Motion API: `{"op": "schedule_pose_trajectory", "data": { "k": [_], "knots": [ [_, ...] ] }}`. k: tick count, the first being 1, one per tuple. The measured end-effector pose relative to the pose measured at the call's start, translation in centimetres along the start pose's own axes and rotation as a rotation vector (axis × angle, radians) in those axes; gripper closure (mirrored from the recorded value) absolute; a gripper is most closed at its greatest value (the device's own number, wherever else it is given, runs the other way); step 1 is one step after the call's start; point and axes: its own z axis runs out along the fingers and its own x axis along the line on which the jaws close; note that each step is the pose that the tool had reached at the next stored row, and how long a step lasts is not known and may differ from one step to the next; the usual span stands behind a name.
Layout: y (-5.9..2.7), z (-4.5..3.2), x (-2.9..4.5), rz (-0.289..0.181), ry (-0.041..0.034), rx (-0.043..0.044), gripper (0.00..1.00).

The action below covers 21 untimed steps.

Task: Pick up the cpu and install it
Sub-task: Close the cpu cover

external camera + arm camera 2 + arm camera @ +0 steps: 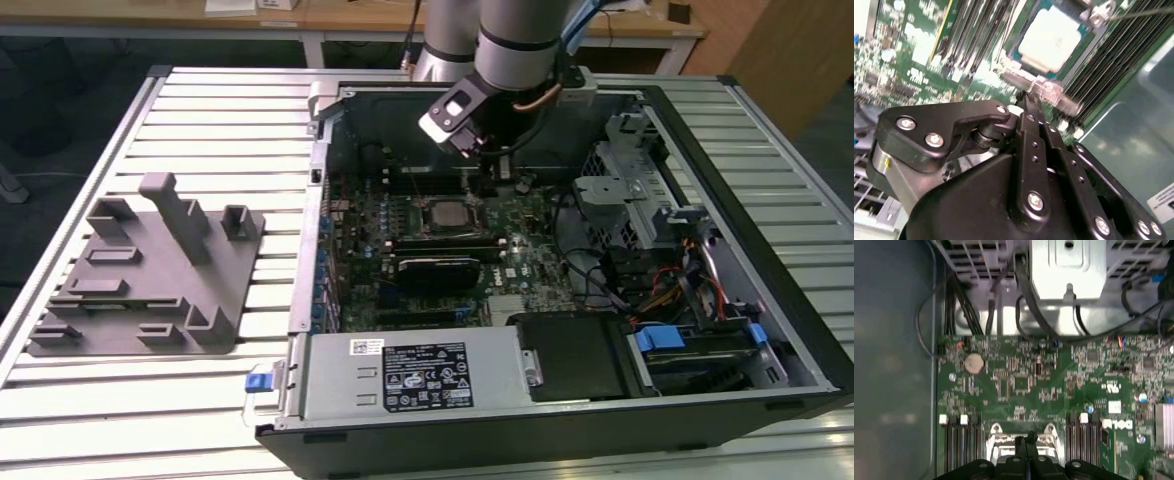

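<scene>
Low inside the open computer case point(747, 200) on the slatted worktop point(200, 110), just above the motherboard point(534, 260): the gripper point(501, 183). Pressed together at the tips in both wrist views, pinching nothing. Reckoned from the gripper in the exterior view, places the cpu point(441, 213) at roughly 7 o'clock, near but apart, with no contact. Shows in the second wrist view as a pale silver square, the cpu point(1050, 39), lying flat beyond the closed tips. Appears to sit within the metal-framed socket point(996, 440) rather than loose on the board, though hard to confirm. Being square, offers no long axis; edges parallel to the memory slots point(979, 30). At 9 o'clock of the case, well apart: the grey tray point(147, 280), with nothing like the chip on it.
</scene>
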Motion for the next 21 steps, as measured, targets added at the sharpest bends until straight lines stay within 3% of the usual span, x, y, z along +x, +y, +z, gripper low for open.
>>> {"op": "schedule_pose_trajectory", "data": {
  "k": [1, 2, 9, 21],
  "knots": [
    [0.01, 0.00, 0.00, 0.000, -0.0003, 0.0110, 0.89],
    [0.01, -0.01, 0.00, 0.000, -0.0006, 0.0140, 0.89],
    [-0.02, 0.01, 0.00, 0.000, -0.0004, 0.0143, 0.89],
    [-1.80, 0.36, -0.04, 0.000, -0.0004, 0.0143, 0.89]
  ]
}}
